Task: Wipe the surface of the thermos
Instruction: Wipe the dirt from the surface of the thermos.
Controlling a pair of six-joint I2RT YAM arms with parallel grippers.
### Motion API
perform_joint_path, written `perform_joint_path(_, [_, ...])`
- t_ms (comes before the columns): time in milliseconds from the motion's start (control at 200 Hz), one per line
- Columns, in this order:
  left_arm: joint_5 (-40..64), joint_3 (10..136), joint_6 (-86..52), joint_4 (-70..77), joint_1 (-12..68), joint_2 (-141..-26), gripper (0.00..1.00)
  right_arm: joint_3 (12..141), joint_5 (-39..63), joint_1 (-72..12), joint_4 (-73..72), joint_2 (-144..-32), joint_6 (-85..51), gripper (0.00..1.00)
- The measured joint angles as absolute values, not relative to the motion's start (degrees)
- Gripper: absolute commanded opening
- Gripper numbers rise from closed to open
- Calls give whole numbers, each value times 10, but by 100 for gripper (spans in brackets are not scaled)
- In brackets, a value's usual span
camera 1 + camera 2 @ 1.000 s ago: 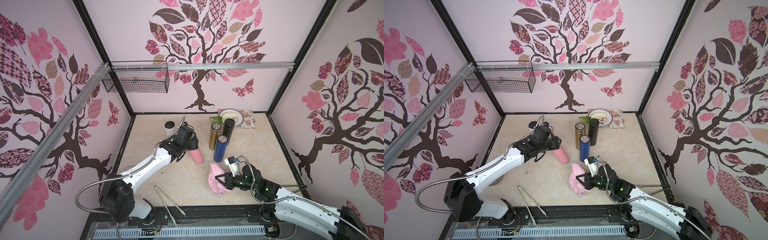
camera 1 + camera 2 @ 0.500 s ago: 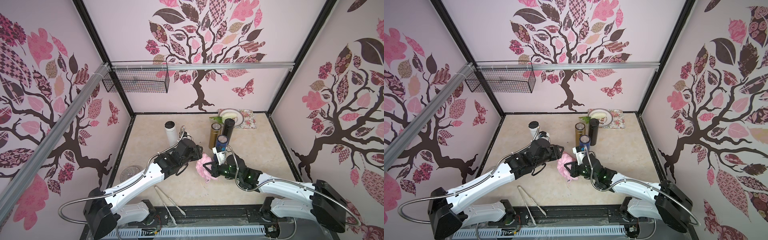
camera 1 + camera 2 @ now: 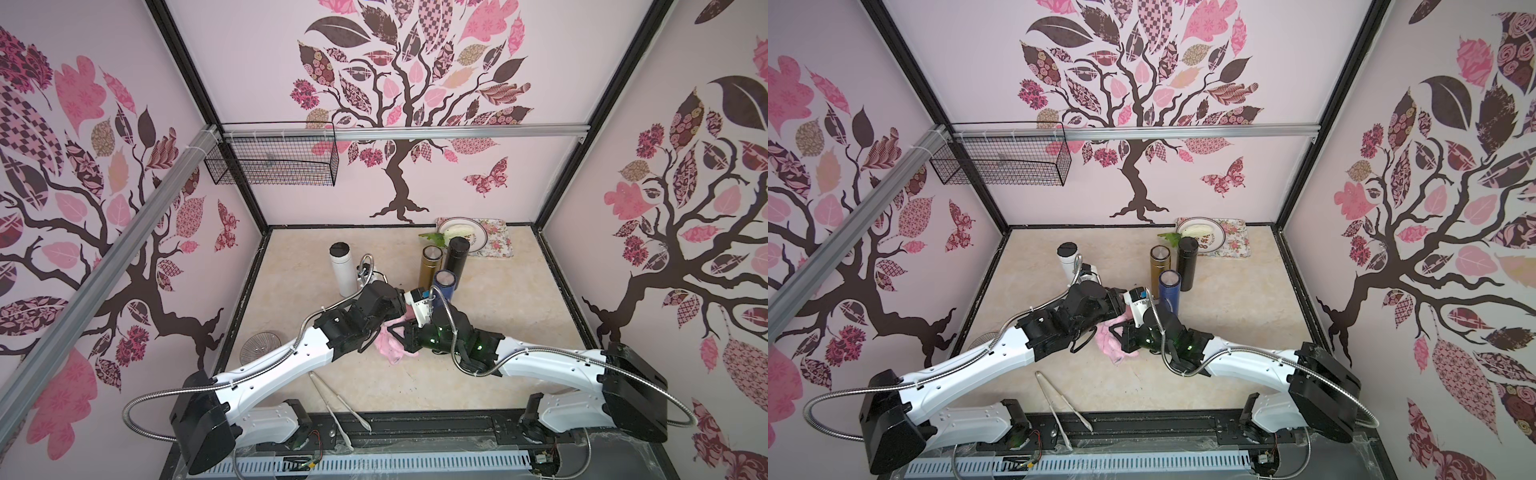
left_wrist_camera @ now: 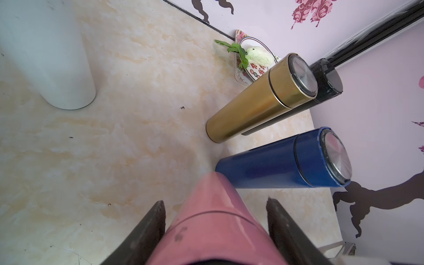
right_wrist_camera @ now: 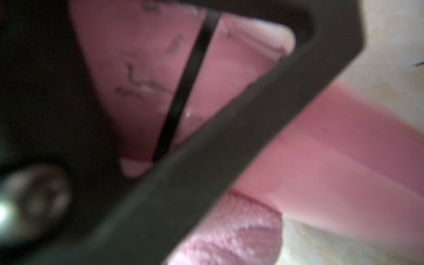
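Thermos [image 4: 213, 229] clamped in left gripper [image 4: 216, 203] jaws; right gripper [image 3: 397, 332] pinches cloth [image 3: 388, 351].

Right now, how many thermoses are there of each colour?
White thermos: 1
Gold thermos: 1
Black thermos: 1
Blue thermos: 1
Pink thermos: 1
Total: 5
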State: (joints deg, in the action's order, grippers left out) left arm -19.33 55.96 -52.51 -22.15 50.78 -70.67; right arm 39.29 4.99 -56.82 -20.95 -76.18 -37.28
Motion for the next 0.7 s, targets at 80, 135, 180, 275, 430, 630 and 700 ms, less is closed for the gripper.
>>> perform_joint_path(80, [-192,560,-522,-230,512,-707,0,363,28,-570,-217,-755,-381,0])
perform_joint_path(135, [-192,560,-518,-238,516,-706,0,338,9,-570,-212,-753,-390,0])
perform_joint_path(180, [-188,560,-509,-247,518,-704,0,321,-6,-570,-205,-753,-396,0])
perform_joint_path(275, [-176,562,-484,-271,520,-698,0,299,-32,-569,-176,-753,-406,0])
perform_joint_path(430, [-161,576,-435,-308,520,-703,0,293,-42,-569,-157,-748,-408,0])
perform_joint_path(630, [-151,577,-393,-358,520,-708,0,326,11,-561,-159,-733,-393,0])
perform_joint_path(700, [-154,577,-384,-376,520,-710,0,343,34,-559,-176,-734,-392,0])
